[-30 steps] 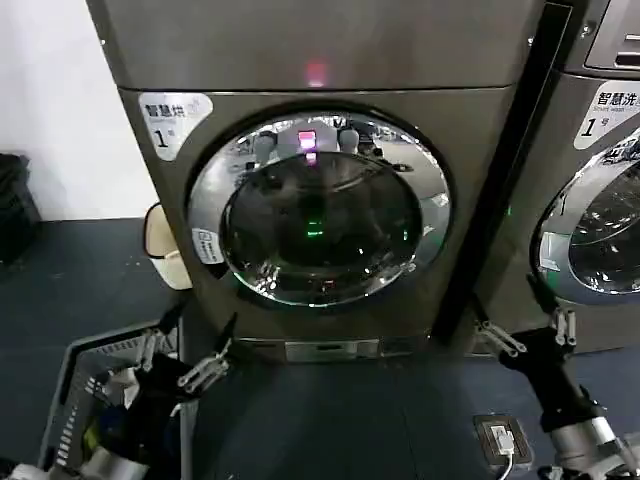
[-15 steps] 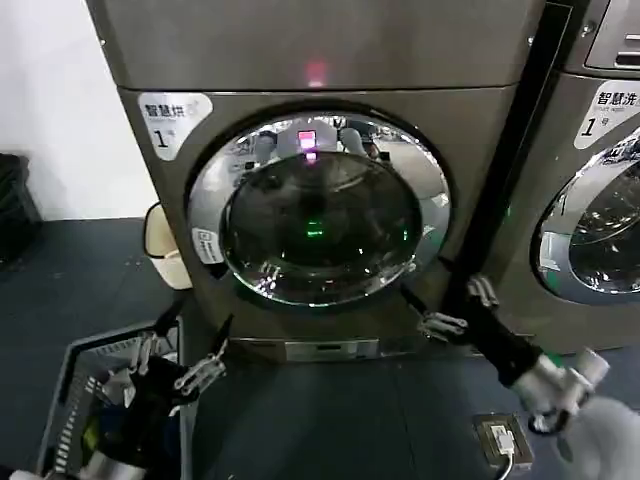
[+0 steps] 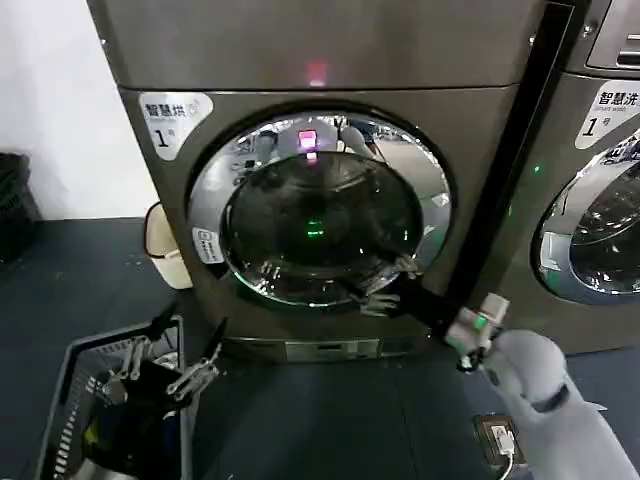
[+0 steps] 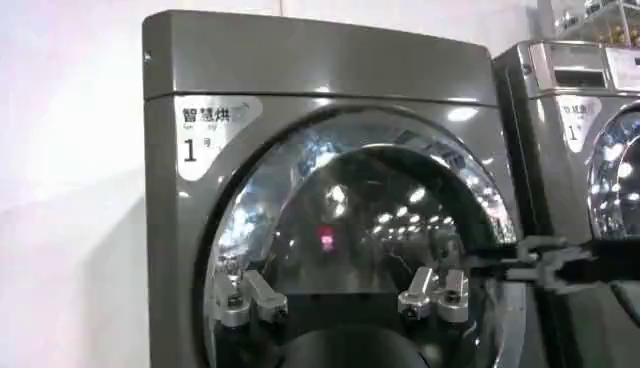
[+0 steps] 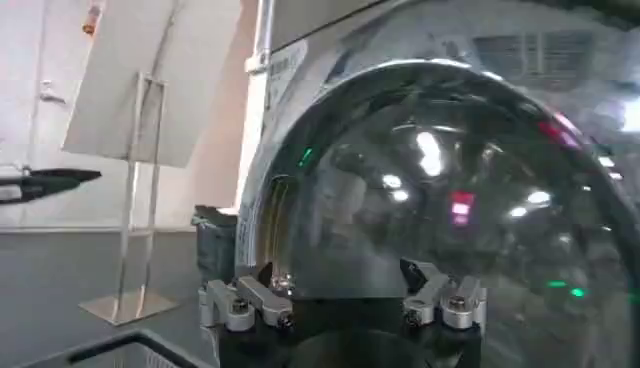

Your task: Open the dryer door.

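Observation:
The grey dryer (image 3: pixel 320 60) marked "1" stands in front of me, its round door (image 3: pixel 318 210) of chrome ring and dark glass shut. My right gripper (image 3: pixel 388 284) is open at the door's lower right rim, with its fingertips close to the chrome ring. In the right wrist view the open right gripper (image 5: pixel 340 300) faces the door glass (image 5: pixel 450 190) from very near, nothing between its fingers. My left gripper (image 3: pixel 178 352) hangs open low on the left, above the basket. The left wrist view shows that gripper (image 4: pixel 340 298) open, well short of the door (image 4: pixel 370 220).
A second machine (image 3: pixel 600 150) stands close on the right. A laundry basket (image 3: pixel 70 380) sits on the dark floor at lower left. A power socket (image 3: pixel 500 438) lies on the floor at lower right. A cream container (image 3: pixel 160 240) leans beside the dryer's left side.
My right arm has swung up and left from the floor area by the second machine to the dryer door's lower right rim. The left gripper has stayed about where it was.

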